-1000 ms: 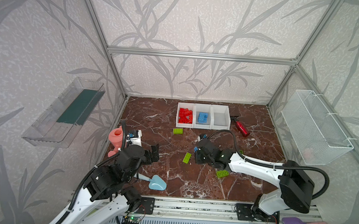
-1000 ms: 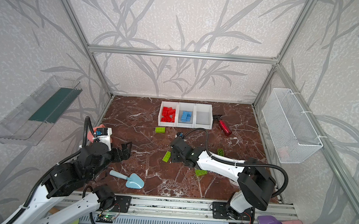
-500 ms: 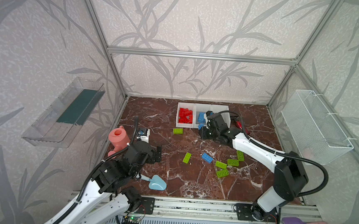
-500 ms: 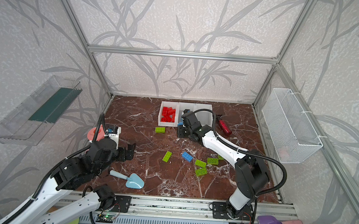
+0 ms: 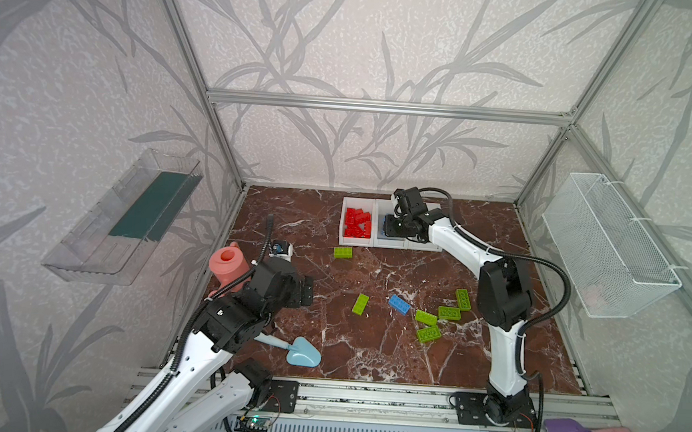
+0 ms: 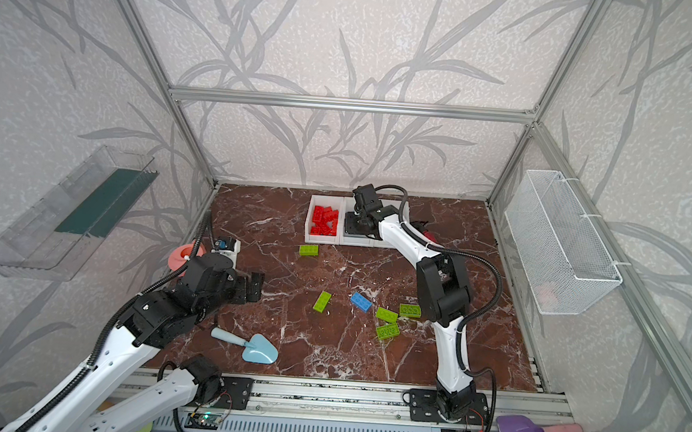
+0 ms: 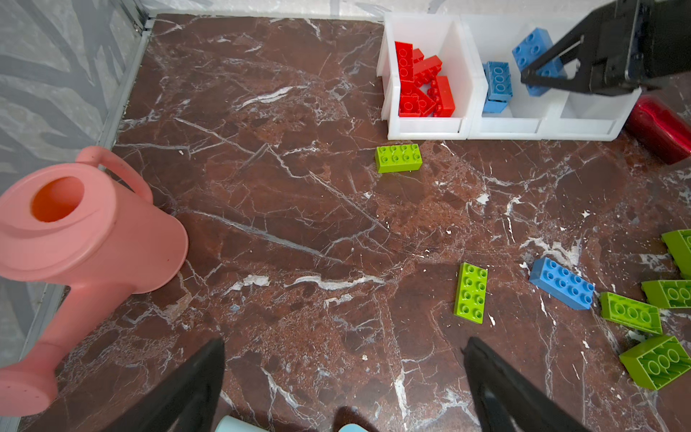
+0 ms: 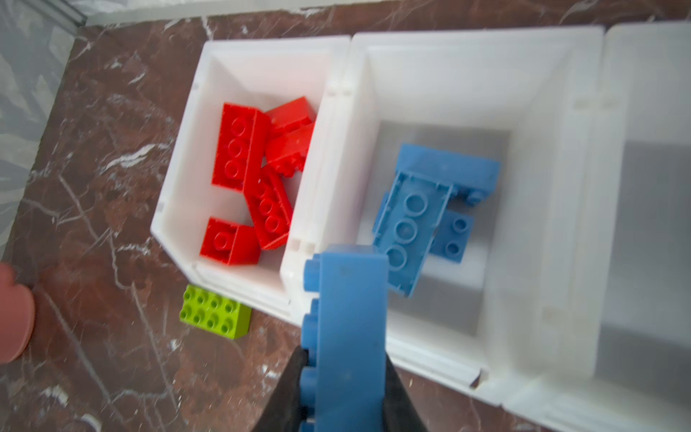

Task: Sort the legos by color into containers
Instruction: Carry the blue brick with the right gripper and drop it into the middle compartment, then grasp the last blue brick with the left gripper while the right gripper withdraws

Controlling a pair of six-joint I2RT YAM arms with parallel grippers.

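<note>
Three joined white containers (image 5: 341, 229) stand at the back. The left one holds several red legos (image 5: 358, 223), and the middle one (image 8: 441, 74) holds blue legos (image 8: 407, 220). My right gripper (image 8: 344, 355) is shut on a blue lego (image 8: 351, 299) and hangs over the middle container's near rim (image 5: 390, 227). One blue lego (image 5: 399, 305) and several green legos (image 5: 426, 317) lie loose on the marble floor, with one green lego (image 5: 342, 252) near the containers. My left gripper (image 7: 344, 346) is open and empty, high above the floor at the left (image 5: 307, 291).
A pink watering can (image 5: 228, 265) stands by the left wall. A light blue trowel (image 5: 303, 353) lies near the front. A red bottle (image 7: 658, 129) lies right of the containers. A wire basket (image 5: 608, 252) hangs on the right wall and a clear tray (image 5: 127, 218) on the left.
My right gripper has carried the blue lego from the middle of the floor back to the middle container. The left arm has shifted slightly forward, still open.
</note>
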